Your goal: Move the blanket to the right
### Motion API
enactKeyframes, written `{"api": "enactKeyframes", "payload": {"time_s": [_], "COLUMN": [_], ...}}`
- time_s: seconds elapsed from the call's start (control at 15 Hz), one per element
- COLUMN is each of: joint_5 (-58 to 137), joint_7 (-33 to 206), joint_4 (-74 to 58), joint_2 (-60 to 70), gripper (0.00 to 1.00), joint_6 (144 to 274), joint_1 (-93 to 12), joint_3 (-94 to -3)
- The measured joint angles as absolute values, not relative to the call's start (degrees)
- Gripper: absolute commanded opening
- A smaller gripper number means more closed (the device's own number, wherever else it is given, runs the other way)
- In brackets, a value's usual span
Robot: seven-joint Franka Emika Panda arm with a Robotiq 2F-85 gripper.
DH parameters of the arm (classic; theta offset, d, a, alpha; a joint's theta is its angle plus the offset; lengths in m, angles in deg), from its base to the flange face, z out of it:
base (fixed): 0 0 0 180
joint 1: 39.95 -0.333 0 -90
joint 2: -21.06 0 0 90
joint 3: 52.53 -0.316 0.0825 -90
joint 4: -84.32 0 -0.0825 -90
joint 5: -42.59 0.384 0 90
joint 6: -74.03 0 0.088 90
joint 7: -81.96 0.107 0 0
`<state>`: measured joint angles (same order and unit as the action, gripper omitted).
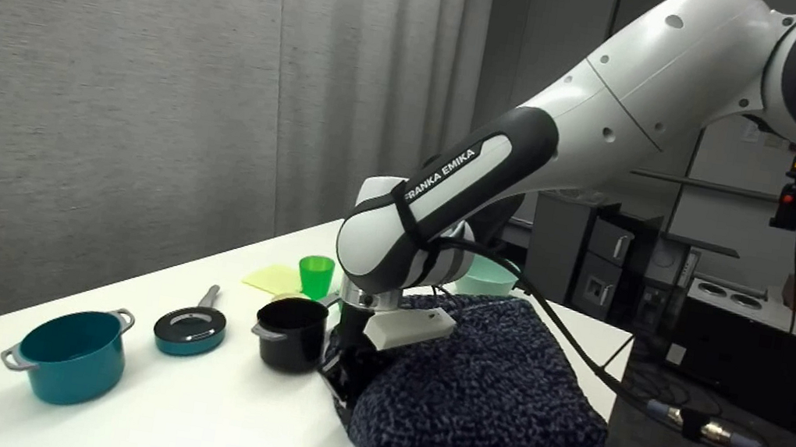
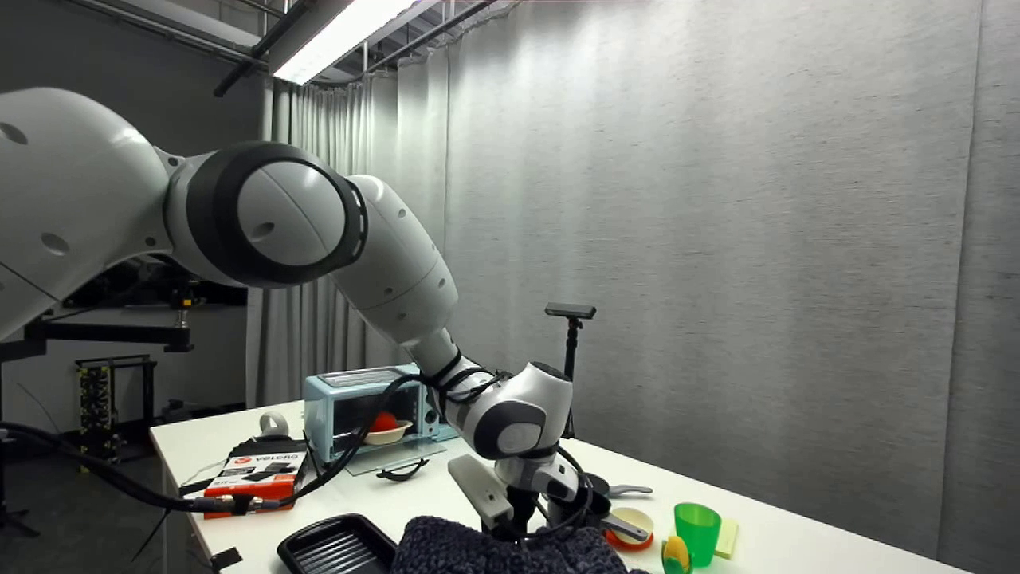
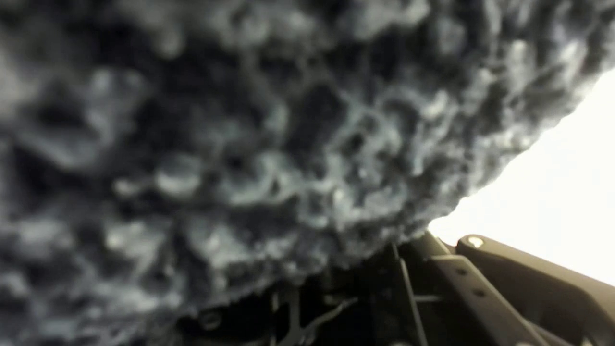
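One dark blue blanket [image 1: 494, 372] lies rumpled on the white surface [image 1: 203, 415] with one tool [image 1: 347, 388] against its edge — the wrist view is so filled with blanket that I cannot tell whether the shut tool has hold of anything. One black pot [image 1: 292, 338] stands just beside the tool, one teal pan [image 1: 190, 333] and one teal pot [image 1: 77, 365] farther off; one green cup [image 1: 315, 278] shows in both exterior views — one black tray [image 2: 339, 550] and one toaster oven [image 2: 344, 410] in an exterior view.

Blanket [image 1: 493, 380]: dark navy, flecked grey
Hand [image 1: 349, 390]: black
Tabletop [image 1: 203, 415]: white
Cup [image 1: 315, 277]: green
Toaster oven [image 2: 351, 405]: pale blue
Curtain [image 2: 717, 239]: grey
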<state>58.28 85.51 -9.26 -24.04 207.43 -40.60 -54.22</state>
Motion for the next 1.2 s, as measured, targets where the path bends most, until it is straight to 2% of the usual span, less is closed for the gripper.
{"api": "enactKeyframes", "payload": {"time_s": [1.2], "joint_5": [58.7], "joint_7": [97.6], "joint_4": [-17.0], "joint_2": [-19.4], "gripper": [0.0], "joint_6": [210.1], "joint_1": [-39.5], "joint_3": [-49.3]}}
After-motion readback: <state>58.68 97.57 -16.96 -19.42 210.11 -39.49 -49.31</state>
